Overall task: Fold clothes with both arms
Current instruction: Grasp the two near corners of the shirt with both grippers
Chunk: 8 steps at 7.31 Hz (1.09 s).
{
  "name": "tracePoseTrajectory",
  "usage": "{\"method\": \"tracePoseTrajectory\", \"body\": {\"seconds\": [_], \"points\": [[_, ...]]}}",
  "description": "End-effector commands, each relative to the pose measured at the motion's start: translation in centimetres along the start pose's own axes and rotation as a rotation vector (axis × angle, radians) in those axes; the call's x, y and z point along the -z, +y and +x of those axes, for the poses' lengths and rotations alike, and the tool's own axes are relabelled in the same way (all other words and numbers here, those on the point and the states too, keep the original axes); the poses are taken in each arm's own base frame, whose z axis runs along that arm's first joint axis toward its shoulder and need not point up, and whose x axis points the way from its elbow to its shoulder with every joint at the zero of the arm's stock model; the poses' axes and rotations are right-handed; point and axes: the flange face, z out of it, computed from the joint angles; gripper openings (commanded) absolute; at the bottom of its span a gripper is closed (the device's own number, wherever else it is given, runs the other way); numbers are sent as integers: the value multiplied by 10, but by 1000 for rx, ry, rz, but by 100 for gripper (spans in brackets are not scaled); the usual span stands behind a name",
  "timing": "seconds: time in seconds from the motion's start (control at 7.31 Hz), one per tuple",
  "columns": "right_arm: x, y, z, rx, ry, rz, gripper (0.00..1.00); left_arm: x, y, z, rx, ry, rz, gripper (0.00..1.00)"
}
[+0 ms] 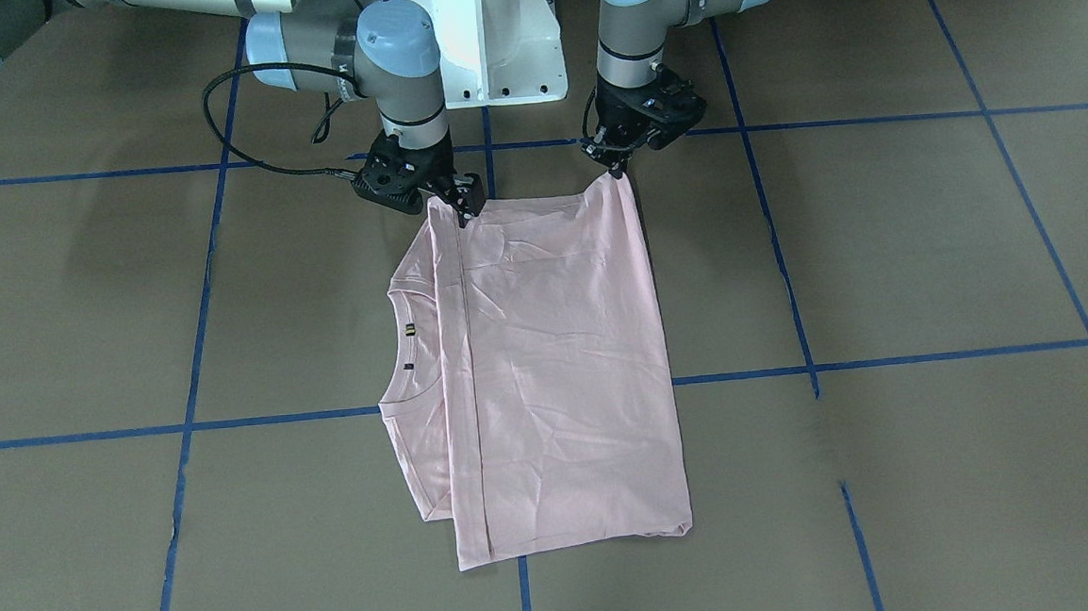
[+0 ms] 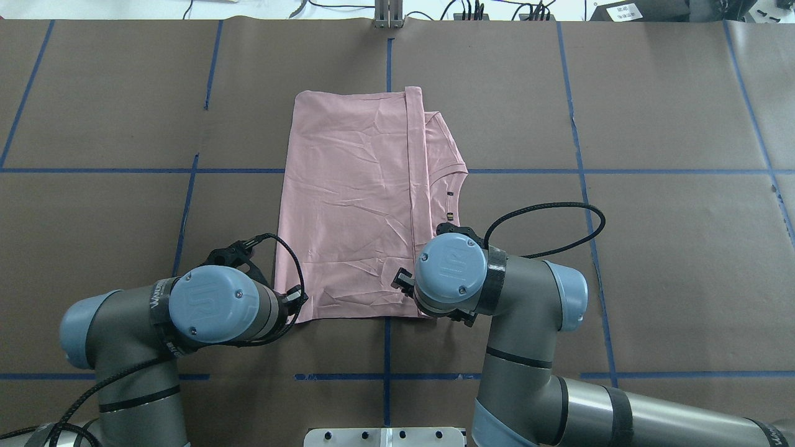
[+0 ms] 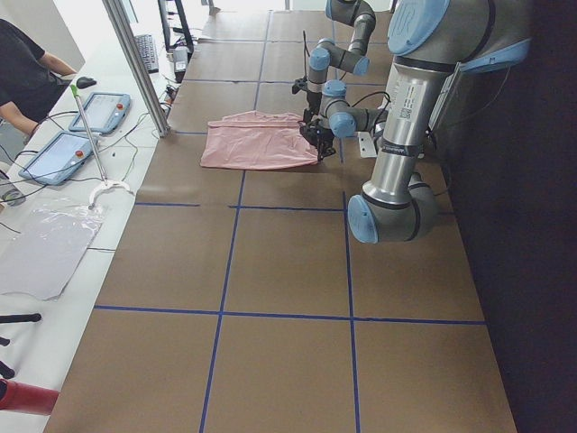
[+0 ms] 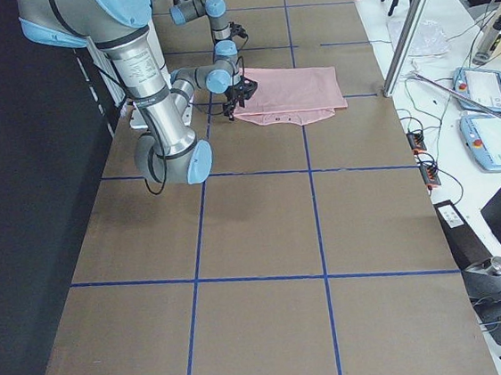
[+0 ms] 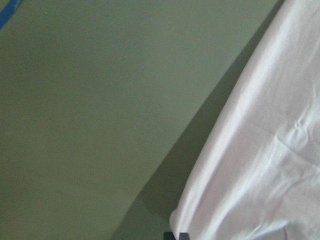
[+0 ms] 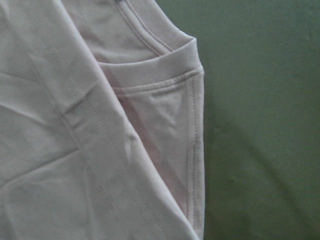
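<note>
My two arms sit closest to the overhead camera, left arm point(image 2: 214, 304) and right arm point(image 2: 450, 267), both bent down over the near edge of the cloth. Under everything is the brown table point(image 2: 652, 248) with its blue tape lines. The pink shirt point(image 1: 557, 361) lies flat on it and runs straight out ahead of both grippers. It's turned sideways and already doubled over, with the hem band laid across it just short of the neck.

My left gripper point(image 1: 613, 161) is pinching the near corner. That corner rises to a little peak at the tips, with a shadow under it in the wrist view. My right gripper point(image 1: 462, 202) is down on the same near edge, right at the hem band. I honestly can't tell if it's clamped or not. The collar point(image 6: 155, 70) is just to the outer side of it, and the small neck label point(image 1: 409, 331) is a bit beyond.

I reckon this is the grab before the next fold. Next up: lift both corners evenly, carry them forward over the far edge, and keep the cloth taut.
</note>
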Motion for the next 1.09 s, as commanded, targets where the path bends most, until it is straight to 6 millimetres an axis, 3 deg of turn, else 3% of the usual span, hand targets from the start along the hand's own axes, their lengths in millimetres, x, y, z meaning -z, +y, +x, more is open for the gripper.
{"method": "tracePoseTrajectory", "body": {"seconds": [0.0, 0.55, 0.68, 0.96], "points": [[0, 3, -3, 4, -3, -3, 98, 0, 0, 0, 0, -1, 0, 0], [-12, 7, 1, 8, 21, -4, 96, 2, 1, 1, 1, 3, -3, 0], [-11, 8, 0, 7, 18, -5, 79, 1, 1, 0, 1, 1, -3, 0], [-8, 8, 0, 14, 14, -8, 16, 1, 0, 0, 1, 0, -2, 0]]}}
